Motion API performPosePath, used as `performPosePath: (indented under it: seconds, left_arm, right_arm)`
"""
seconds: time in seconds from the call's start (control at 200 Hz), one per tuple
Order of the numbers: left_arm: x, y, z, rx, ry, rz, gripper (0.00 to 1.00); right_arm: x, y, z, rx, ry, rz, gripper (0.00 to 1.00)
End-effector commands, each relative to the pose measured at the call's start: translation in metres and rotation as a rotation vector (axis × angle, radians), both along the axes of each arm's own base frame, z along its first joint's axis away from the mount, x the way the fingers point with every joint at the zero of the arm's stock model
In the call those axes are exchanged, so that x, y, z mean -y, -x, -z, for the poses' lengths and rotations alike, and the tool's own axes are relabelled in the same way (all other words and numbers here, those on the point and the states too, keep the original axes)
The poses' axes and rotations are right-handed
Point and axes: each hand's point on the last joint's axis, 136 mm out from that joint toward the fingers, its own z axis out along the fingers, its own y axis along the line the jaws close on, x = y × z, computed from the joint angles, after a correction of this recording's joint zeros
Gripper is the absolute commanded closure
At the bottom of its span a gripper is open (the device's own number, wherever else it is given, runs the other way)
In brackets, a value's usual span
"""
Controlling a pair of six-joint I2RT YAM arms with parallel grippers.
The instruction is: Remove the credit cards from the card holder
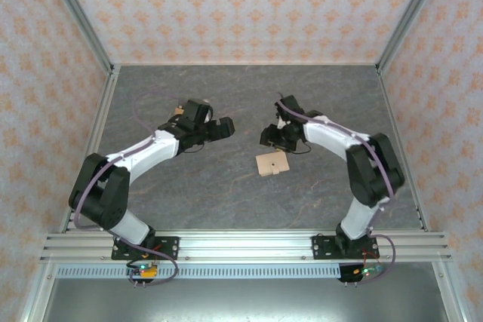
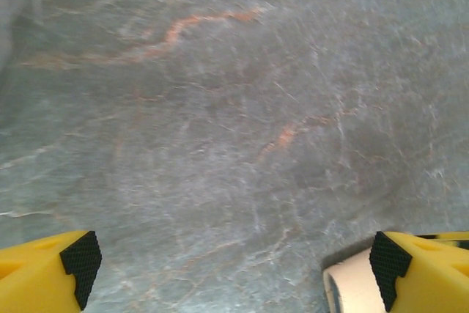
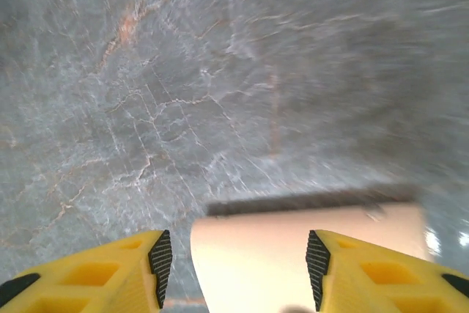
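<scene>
The card holder [image 1: 272, 163] is a small beige leather wallet lying folded shut on the grey stone table, its little tab toward the near edge. The credit cards are hidden. My right gripper [image 1: 271, 138] hovers just behind the holder. In the right wrist view it [image 3: 238, 263] stands open, with the beige holder [image 3: 256, 262] lying below the gap and under the right fingertip [image 3: 319, 262]. My left gripper [image 1: 224, 127] is off to the holder's left and open wide [image 2: 234, 273]. A beige corner of the holder [image 2: 350, 287] shows beside its right pad.
Patterned walls with metal posts [image 1: 90, 35] enclose the table on three sides, and a metal rail [image 1: 241, 245] runs along the near edge. A small tan piece [image 1: 176, 111] sits behind the left arm's wrist; what it is I cannot tell.
</scene>
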Motion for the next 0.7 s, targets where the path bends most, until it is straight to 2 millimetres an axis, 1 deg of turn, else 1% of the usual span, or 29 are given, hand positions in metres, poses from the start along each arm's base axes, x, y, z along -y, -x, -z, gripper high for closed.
performPosePath:
  seconds: [0.0,0.045,0.16,0.195,0.225,0.33,0.43,0.47,0.485,0.521,0.646,0.696]
  left_arm:
    - [0.027,0.000,0.001,-0.013,-0.003,0.083,0.06]
    - [0.042,0.001,0.004,-0.024,0.007,0.121,0.09]
    - [0.078,0.003,0.013,-0.057,0.033,0.211,0.15]
    - [0.088,0.004,0.016,-0.066,0.040,0.238,0.18]
    - [0.096,0.005,0.019,-0.077,0.041,0.254,0.19]
    - [0.113,0.003,0.029,-0.101,0.042,0.276,0.21]
    - [0.126,0.003,0.035,-0.120,0.058,0.286,0.22]
    - [0.129,0.003,0.032,-0.122,0.059,0.287,0.22]
    - [0.130,0.004,0.043,-0.146,0.048,0.287,0.22]
    - [0.133,0.005,0.048,-0.160,0.044,0.293,0.23]
    - [0.134,0.007,0.055,-0.184,0.043,0.289,0.24]
    - [0.131,0.008,0.057,-0.191,0.031,0.281,0.24]
  right_arm:
    - [0.042,0.022,0.004,-0.007,0.129,0.130,0.46]
    - [0.047,0.034,0.010,-0.033,0.128,0.146,0.46]
    - [0.046,0.060,0.020,-0.089,0.052,0.175,0.46]
    - [0.043,0.064,0.021,-0.094,0.021,0.186,0.46]
    - [0.041,0.066,0.022,-0.099,-0.001,0.191,0.47]
    - [0.039,0.071,0.029,-0.134,-0.017,0.200,0.46]
    - [0.037,0.068,0.035,-0.139,-0.019,0.210,0.47]
    - [0.036,0.065,0.036,-0.136,-0.022,0.211,0.47]
    - [0.035,0.064,0.036,-0.134,-0.021,0.210,0.47]
    - [0.033,0.060,0.037,-0.131,-0.021,0.204,0.48]
    - [0.028,0.046,0.038,-0.117,-0.014,0.191,0.52]
    - [0.026,0.039,0.038,-0.110,-0.009,0.186,0.53]
